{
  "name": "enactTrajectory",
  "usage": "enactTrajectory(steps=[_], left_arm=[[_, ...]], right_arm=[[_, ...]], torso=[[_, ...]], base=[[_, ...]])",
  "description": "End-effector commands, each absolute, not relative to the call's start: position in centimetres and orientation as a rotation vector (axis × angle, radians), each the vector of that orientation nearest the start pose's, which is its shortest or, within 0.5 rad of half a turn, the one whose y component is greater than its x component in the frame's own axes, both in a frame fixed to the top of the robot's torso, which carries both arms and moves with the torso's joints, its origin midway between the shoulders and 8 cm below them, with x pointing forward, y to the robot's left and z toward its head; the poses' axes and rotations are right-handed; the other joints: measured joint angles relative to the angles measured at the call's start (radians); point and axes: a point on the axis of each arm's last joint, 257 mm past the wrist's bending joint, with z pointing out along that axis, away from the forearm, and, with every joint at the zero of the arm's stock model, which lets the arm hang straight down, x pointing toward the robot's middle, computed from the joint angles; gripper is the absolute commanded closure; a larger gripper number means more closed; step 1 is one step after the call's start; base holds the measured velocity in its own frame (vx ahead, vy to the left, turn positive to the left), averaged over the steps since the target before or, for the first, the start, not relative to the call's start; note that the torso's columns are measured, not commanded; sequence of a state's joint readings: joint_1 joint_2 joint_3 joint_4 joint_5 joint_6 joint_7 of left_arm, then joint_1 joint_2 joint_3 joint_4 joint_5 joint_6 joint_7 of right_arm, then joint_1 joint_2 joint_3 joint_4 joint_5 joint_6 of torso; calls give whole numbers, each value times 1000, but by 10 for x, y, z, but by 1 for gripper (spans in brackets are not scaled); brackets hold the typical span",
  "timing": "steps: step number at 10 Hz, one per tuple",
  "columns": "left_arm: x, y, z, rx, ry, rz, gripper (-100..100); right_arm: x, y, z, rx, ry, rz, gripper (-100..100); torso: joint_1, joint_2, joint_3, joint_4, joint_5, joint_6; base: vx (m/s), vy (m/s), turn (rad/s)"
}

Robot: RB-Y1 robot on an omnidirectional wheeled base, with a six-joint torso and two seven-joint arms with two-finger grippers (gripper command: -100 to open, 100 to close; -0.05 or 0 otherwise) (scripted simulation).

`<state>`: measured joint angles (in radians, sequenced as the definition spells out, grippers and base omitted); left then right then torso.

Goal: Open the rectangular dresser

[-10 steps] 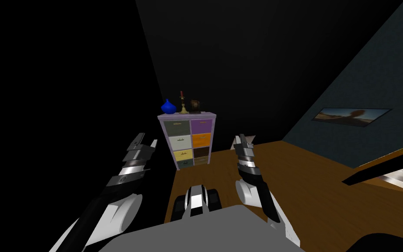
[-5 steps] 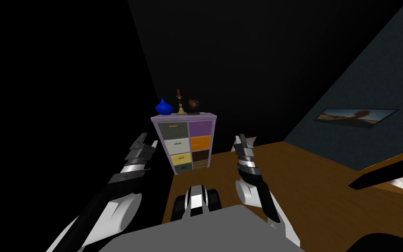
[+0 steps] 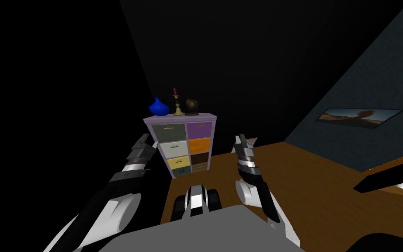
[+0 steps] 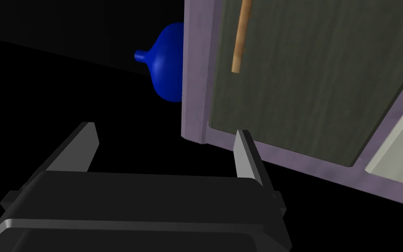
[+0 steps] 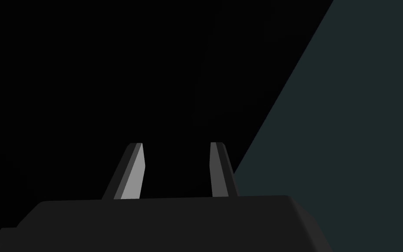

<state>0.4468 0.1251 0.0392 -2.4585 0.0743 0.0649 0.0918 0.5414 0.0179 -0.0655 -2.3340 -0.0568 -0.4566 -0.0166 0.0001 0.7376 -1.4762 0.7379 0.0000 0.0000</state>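
Note:
The dresser (image 3: 186,144) has a lilac frame and two columns of coloured drawers, all closed, and stands ahead of me on the wooden floor. My left gripper (image 3: 149,141) hangs open just off its left side, short of it. In the left wrist view that gripper (image 4: 165,140) is empty and points at the frame's corner (image 4: 195,100), beside the dark grey-green top drawer (image 4: 301,87) with its tan bar handle (image 4: 241,39). My right gripper (image 3: 241,138) is raised to the right of the dresser, its fingers (image 5: 134,170) apart with nothing between them.
A blue vase (image 3: 158,107), a candlestick (image 3: 177,105) and a dark round ornament (image 3: 192,106) stand on the dresser top. Black area lies left of the dresser and floor edge. A framed picture (image 3: 360,116) hangs on the dark wall at right, above brown floor (image 3: 310,183).
The whole head view has shifted: I have moved closer, and the dresser now looks larger and further left. Neither gripper's opening has changed.

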Motion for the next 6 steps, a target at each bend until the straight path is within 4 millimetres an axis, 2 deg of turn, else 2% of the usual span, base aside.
enactTrajectory(steps=[1, 6], left_arm=[[394, 285, -1, -954, 911, -1287, -100], [399, 290, -15, -1020, 954, -1244, -100]], right_arm=[[331, -312, 28, 721, 572, 1267, 0], [331, -312, 28, 721, 572, 1267, 0]], torso=[[1, -2, -1, 0, 0, 0], [-1, 1, 0, 0, 0, 0]], base=[[127, -30, -14], [120, -34, -13]])
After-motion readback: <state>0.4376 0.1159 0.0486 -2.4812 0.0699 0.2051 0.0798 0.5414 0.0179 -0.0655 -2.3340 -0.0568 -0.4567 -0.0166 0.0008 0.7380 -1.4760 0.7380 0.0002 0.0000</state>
